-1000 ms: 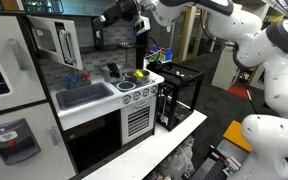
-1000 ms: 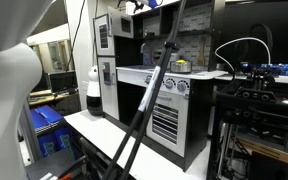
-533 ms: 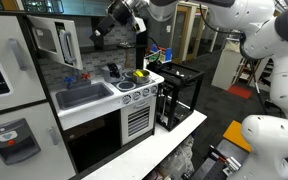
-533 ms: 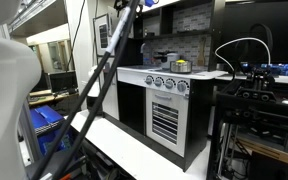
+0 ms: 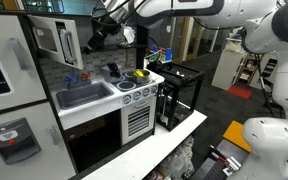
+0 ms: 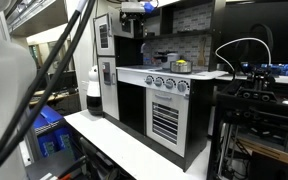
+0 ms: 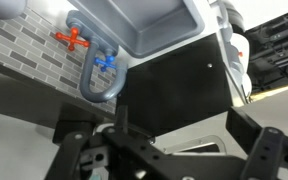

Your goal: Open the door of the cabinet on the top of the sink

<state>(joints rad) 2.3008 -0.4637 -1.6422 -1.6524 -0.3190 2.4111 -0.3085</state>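
Toy kitchen with the Panda arm [image 5: 174, 10] reaching in from above. The gripper [image 5: 91, 39] hangs over the sink [image 5: 84, 96], just beside the door [image 5: 68, 44] of the cabinet [image 5: 45, 39]. The door stands angled out from the cabinet front, its window turned obliquely to this exterior view. Whether gripper and door touch cannot be told. In the wrist view the fingers [image 7: 267, 150] are spread wide apart with nothing between them. Beyond them lie the grey basin, its curved faucet [image 7: 92, 78] with red and blue taps, and the black side wall of the tall cabinet [image 7: 174, 95]. On the white worktop [image 5: 96, 105], the stovetop [image 5: 139, 82] adjoins the sink.
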